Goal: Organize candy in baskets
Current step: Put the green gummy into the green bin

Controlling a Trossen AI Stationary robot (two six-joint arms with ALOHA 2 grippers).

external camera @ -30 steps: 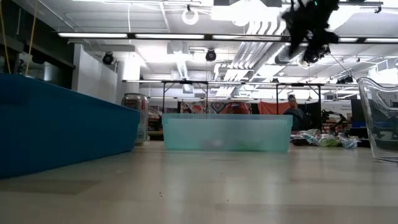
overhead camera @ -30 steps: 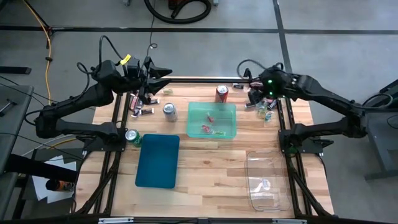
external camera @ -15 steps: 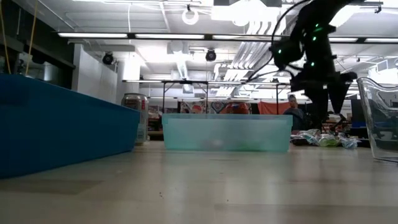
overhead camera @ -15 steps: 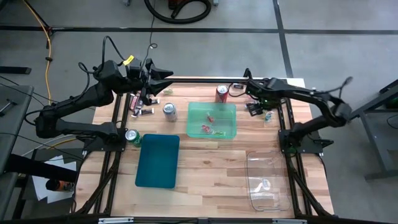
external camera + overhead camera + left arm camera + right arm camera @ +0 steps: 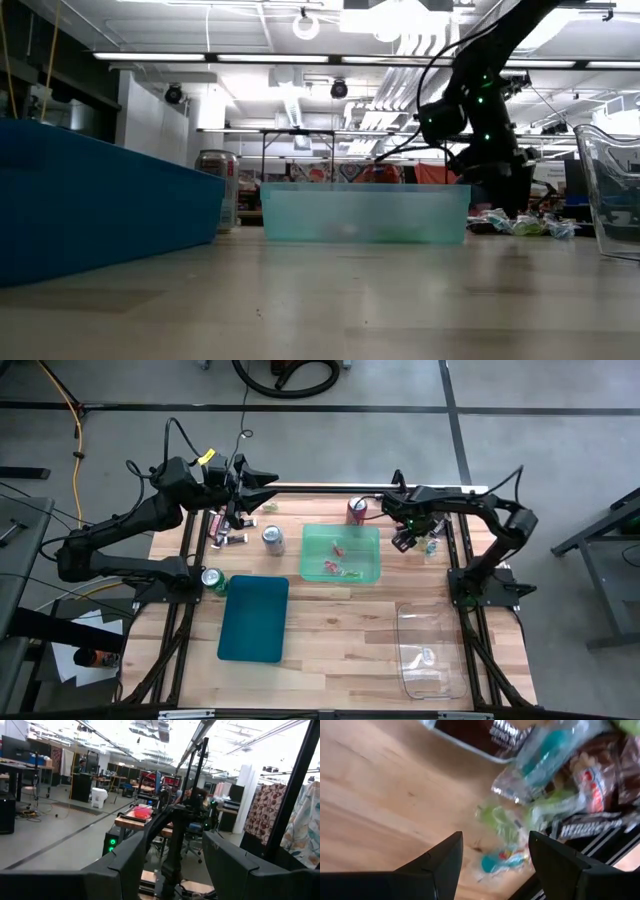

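A pile of wrapped candies (image 5: 428,542) lies at the far right of the table, just right of the light green basket (image 5: 341,553). My right gripper (image 5: 405,541) hangs open low over it. In the right wrist view its fingers (image 5: 495,840) stand either side of green and blue candies (image 5: 504,822), with dark bars (image 5: 592,826) beyond. The low view shows that gripper (image 5: 512,200) just above the pile (image 5: 527,226). More candies (image 5: 226,530) lie at the far left. My left gripper (image 5: 268,486) waits open above the far left edge (image 5: 172,847).
The green basket holds a few candies (image 5: 335,568). The teal basket (image 5: 254,618) sits near left and the clear basket (image 5: 428,650) near right, with a wrapper (image 5: 428,655) inside. A red can (image 5: 357,510), a silver can (image 5: 272,538) and a green can (image 5: 213,579) stand nearby.
My right gripper has come down from high above the table to just over the candy pile at the far right, shifting slightly toward the near side as the arm folded in. The left arm has kept still.
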